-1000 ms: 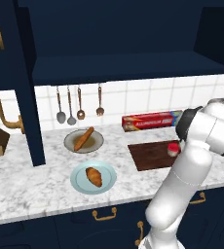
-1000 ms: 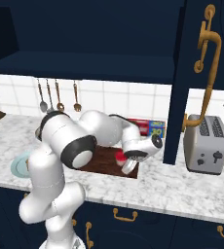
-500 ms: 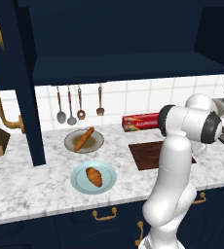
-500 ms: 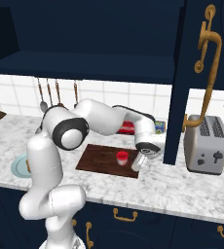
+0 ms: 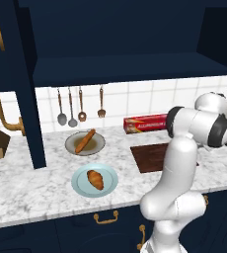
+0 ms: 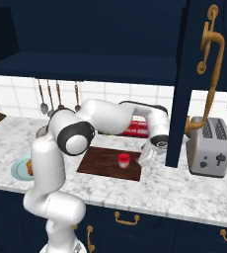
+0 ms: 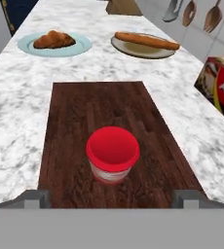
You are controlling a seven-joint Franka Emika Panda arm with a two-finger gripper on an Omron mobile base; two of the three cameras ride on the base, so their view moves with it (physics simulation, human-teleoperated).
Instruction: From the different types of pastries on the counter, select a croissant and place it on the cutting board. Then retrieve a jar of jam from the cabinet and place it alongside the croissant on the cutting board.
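Stood upright and free on the cutting board [image 7: 70, 126]: the jar of jam [image 7: 112, 154], set down for pairing. Spread wide just beside it, gripping nothing: the gripper [image 6: 147, 157]. Lay on the light blue plate [image 5: 81, 186] across the counter [image 5: 26, 192], not beside the jar: the croissant [image 5: 95, 179].

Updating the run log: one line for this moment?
gripper: open, right of board | jam: on board, released | croissant: on blue plate

white tiled wall [image 5: 135, 101], silver toaster [image 6: 210, 147]
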